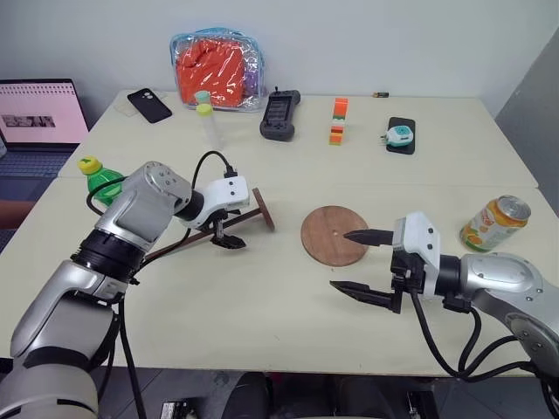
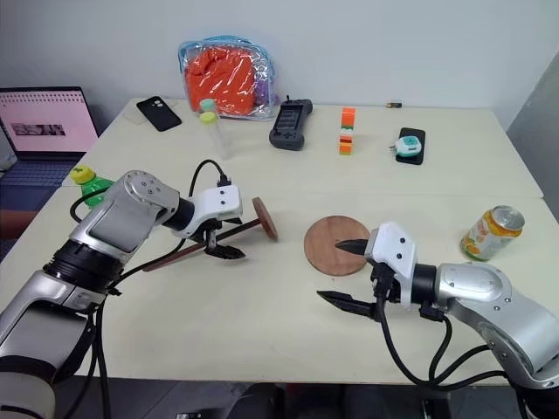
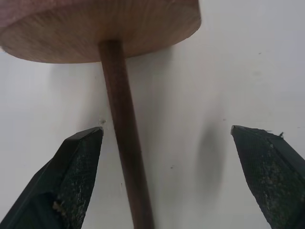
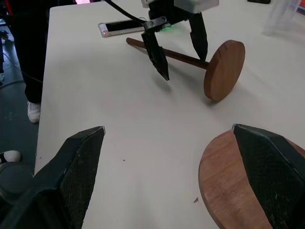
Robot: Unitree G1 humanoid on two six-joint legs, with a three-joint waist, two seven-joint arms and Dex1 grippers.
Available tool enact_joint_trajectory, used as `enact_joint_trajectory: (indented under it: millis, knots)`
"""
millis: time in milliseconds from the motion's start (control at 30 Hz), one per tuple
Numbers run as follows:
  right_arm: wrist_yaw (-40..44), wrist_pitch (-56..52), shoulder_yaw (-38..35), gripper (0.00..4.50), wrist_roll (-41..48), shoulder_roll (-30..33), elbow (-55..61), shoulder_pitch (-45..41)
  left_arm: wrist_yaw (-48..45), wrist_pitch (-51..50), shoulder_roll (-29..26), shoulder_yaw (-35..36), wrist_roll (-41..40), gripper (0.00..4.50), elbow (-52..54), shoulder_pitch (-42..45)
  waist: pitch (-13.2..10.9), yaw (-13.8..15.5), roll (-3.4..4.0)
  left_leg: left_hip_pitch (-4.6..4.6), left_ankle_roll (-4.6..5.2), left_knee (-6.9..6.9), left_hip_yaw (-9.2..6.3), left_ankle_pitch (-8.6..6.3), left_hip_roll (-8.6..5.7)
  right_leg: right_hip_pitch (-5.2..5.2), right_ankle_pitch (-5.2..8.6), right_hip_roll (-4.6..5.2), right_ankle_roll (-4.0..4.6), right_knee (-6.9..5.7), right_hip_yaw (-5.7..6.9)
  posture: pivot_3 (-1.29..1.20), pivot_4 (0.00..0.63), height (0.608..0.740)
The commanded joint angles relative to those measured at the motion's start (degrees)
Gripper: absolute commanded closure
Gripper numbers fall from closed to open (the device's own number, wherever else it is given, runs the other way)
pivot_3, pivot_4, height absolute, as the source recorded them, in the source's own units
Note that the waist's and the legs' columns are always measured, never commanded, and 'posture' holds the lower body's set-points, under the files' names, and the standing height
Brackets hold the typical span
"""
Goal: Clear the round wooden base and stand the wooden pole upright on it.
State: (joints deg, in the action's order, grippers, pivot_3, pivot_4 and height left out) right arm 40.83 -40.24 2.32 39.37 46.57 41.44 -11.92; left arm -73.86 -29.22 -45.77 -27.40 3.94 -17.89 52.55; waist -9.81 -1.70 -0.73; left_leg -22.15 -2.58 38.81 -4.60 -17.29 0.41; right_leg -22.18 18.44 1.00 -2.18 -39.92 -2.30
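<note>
The round wooden base (image 1: 323,229) lies flat on the table right of centre with nothing on it. The wooden pole (image 1: 249,217) lies on its side left of the base, its fixed disc (image 4: 224,69) standing on edge toward the base. My left gripper (image 1: 225,236) points down over the rod near the disc, open, one finger on each side of the rod (image 3: 121,143); I cannot tell if it touches. My right gripper (image 1: 341,259) hovers open at the base's near edge, its far finger over the disc and nothing between the fingers.
An orange soda can (image 1: 494,223) stands at the right edge. A green bottle (image 1: 102,179) sits behind my left arm. Along the far side are a laptop (image 1: 39,113), a phone (image 1: 149,105), an orange bag (image 1: 218,70), a black controller (image 1: 279,113) and stacked blocks (image 1: 338,120).
</note>
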Motion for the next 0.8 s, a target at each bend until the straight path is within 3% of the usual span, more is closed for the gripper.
enact_joint_trajectory:
  millis: [33, 67, 233, 633, 700, 800]
  knots:
    - [-0.6, -0.1, -0.9, 0.01, 0.2, -0.2, 2.4, 0.1, -0.4, 2.7, 1.0, 0.3, 2.1, 0.0, -2.2, 1.7, 0.0, 0.0, 0.0, 0.0, 0.0, 0.0, 0.0, 0.0, 0.0, 0.0, 0.0, 0.0, 0.0, 0.0, 0.0, 0.0, 0.15, 0.74]
    - [-0.5, -0.3, -1.0, 0.0, 0.3, -0.1, 2.6, 0.2, -0.4, 3.1, 1.3, 0.4, 2.4, 0.39, -2.8, 1.9, 0.0, 0.0, 0.0, 0.0, 0.0, 0.0, 0.0, 0.0, 0.0, 0.0, 0.0, 0.01, 0.0, 0.0, 0.0, 0.0, 0.15, 0.74]
    - [-0.1, -0.8, -1.6, 0.0, 0.6, 0.6, 3.0, 0.5, -0.5, 5.2, 3.0, 0.5, 4.0, 1.3, -5.8, 1.9, 0.0, 0.0, 0.0, 0.0, 0.0, 0.0, 0.0, 0.0, 0.0, 0.0, 0.0, 0.02, 0.0, 0.0, 0.0, 0.0, 0.15, 0.74]
    - [0.9, -1.7, -2.4, 0.0, 0.8, 1.7, 3.3, 0.7, -0.9, 9.3, 4.5, 1.3, 6.3, 3.97, -9.4, 2.0, 0.0, 0.0, -0.01, -0.01, 0.0, 0.01, -0.01, 0.0, -0.01, 0.0, 0.0, 0.03, 0.0, -0.01, 0.01, 0.0, 0.15, 0.74]
    - [1.1, -1.6, -2.4, 0.0, 0.6, 1.9, 3.2, 0.8, -1.0, 9.2, 4.5, 1.7, 6.2, 4.24, -9.3, 2.0, 0.0, 0.0, -0.01, -0.01, 0.0, 0.01, 0.0, 0.0, -0.01, 0.0, 0.0, 0.03, 0.0, -0.01, 0.0, 0.0, 0.15, 0.74]
    - [1.2, -1.6, -2.4, 0.0, 0.5, 2.1, 3.1, 0.8, -1.0, 9.0, 4.5, 2.3, 5.8, 4.23, -9.0, 2.1, 0.0, 0.0, -0.01, -0.01, 0.0, 0.01, -0.01, 0.0, -0.01, 0.0, 0.0, 0.03, 0.0, -0.01, 0.0, 0.0, 0.15, 0.74]
